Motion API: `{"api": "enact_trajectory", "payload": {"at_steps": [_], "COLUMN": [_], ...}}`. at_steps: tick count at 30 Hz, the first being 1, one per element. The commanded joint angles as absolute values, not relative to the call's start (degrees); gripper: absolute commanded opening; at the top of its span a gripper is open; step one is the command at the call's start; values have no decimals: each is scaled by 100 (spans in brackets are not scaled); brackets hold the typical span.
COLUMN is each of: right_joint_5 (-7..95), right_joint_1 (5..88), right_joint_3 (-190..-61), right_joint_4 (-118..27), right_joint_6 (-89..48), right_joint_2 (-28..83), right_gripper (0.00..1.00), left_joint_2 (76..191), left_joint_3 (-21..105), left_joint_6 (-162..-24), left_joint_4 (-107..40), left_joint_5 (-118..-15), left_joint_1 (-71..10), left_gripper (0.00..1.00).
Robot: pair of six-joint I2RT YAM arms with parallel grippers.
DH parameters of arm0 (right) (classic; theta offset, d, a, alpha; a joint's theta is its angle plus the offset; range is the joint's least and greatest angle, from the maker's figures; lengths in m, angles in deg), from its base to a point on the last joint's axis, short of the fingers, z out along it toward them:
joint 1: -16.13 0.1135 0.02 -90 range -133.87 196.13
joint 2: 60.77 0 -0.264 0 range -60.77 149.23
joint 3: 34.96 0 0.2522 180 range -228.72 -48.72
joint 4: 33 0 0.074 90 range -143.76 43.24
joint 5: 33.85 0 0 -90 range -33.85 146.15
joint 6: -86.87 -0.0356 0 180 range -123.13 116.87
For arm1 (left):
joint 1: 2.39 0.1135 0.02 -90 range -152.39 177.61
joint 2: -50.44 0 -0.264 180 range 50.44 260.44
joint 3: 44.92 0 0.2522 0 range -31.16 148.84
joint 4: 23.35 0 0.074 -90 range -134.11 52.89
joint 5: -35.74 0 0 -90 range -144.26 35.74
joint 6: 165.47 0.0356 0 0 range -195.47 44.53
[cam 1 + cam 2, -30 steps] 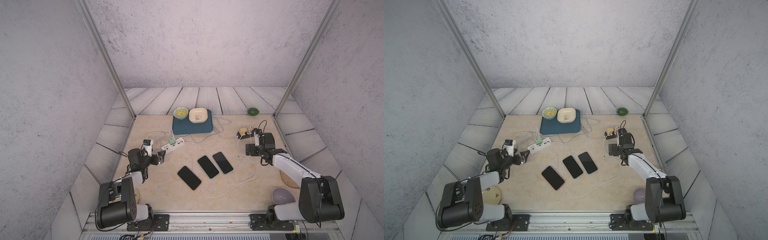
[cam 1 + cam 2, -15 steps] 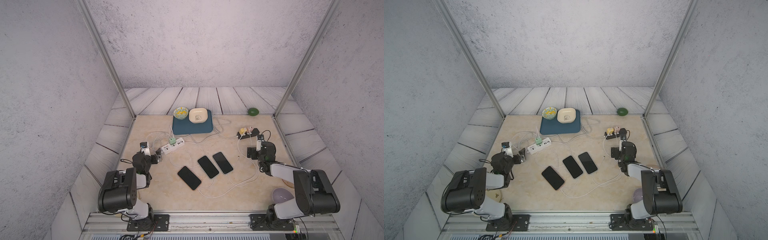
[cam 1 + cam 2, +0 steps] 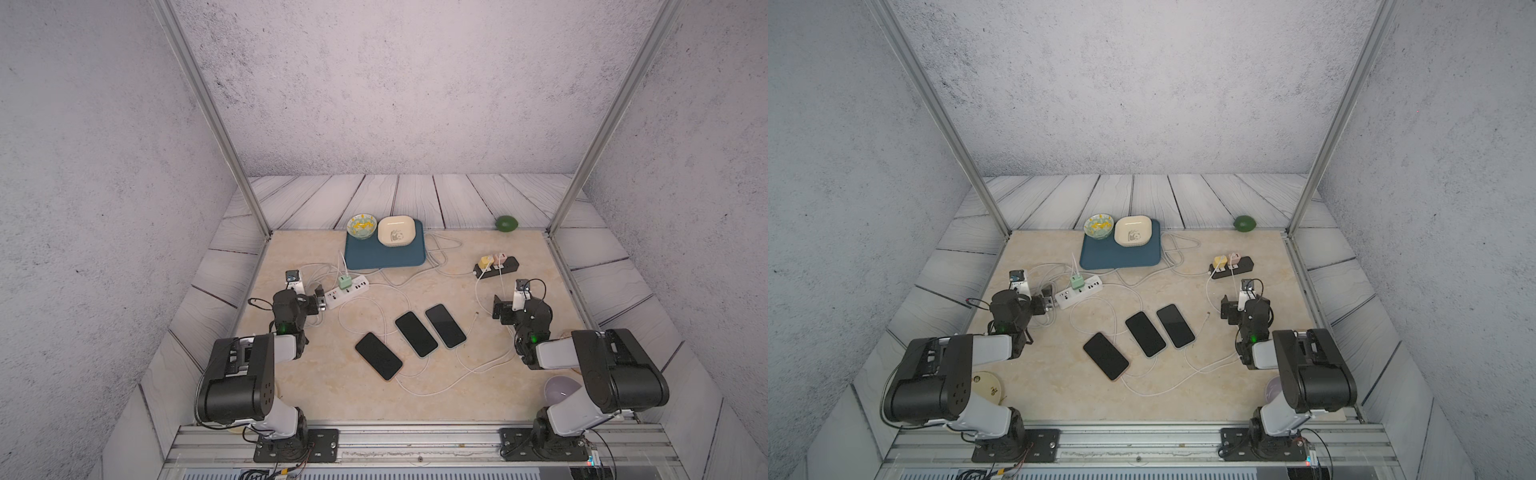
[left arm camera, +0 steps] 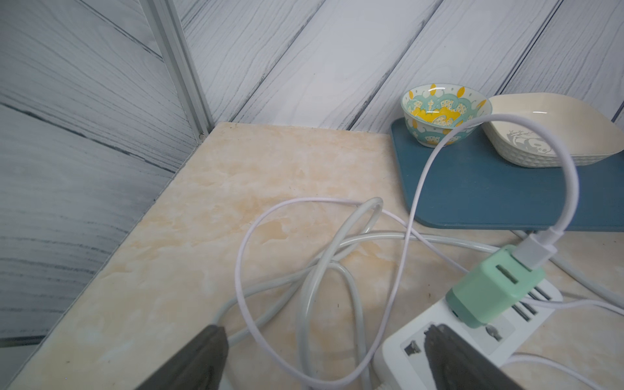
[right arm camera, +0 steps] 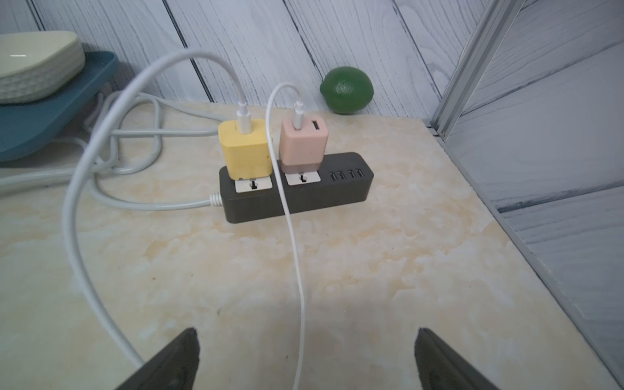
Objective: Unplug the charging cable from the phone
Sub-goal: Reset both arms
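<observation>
Three black phones lie side by side mid-table in both top views: left phone (image 3: 378,355), middle phone (image 3: 416,333), right phone (image 3: 445,325). White charging cables (image 3: 419,390) reach the near ends of the left and middle phones. A loose cable end (image 3: 477,314) lies on the table beside the right phone. My left gripper (image 3: 319,298) (image 4: 326,332) is open, low by the white power strip (image 4: 472,324), over coiled cable. My right gripper (image 3: 498,309) (image 5: 307,334) is open and holds nothing; a thin cable runs on the table between its fingers. No phone shows in the wrist views.
A black power strip (image 5: 297,189) holds a yellow charger (image 5: 244,148) and a pink charger (image 5: 304,141). A green charger (image 4: 489,290) sits in the white strip. A blue tray (image 3: 386,257) with two bowls stands at the back. A lime (image 3: 507,223) lies back right.
Both arms have moved only a little, and the right gripper has stayed in front of the black strip. Both grippers stayed open. Phones and cables have not moved.
</observation>
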State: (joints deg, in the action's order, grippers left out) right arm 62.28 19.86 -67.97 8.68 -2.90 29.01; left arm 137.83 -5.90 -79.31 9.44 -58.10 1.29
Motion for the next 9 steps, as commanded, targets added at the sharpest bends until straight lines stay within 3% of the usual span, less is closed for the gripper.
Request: {"api": "enact_trajectory", "payload": {"at_steps": [1, 9], "right_joint_5": [6242, 6312], "right_joint_1": [1981, 1973], "right_joint_3": [-6888, -7125], "right_joint_4": [1028, 599], "right_joint_6": [-313, -356], "right_joint_2": [2914, 2923], "right_gripper": [99, 99], "left_joint_2": [13779, 13788], "left_joint_3": [-544, -515], "left_joint_6": [-7837, -7810], "left_joint_4": [745, 710], "left_joint_5": [-5666, -5568], "left_joint_1": [113, 57], "left_gripper": [98, 98]}}
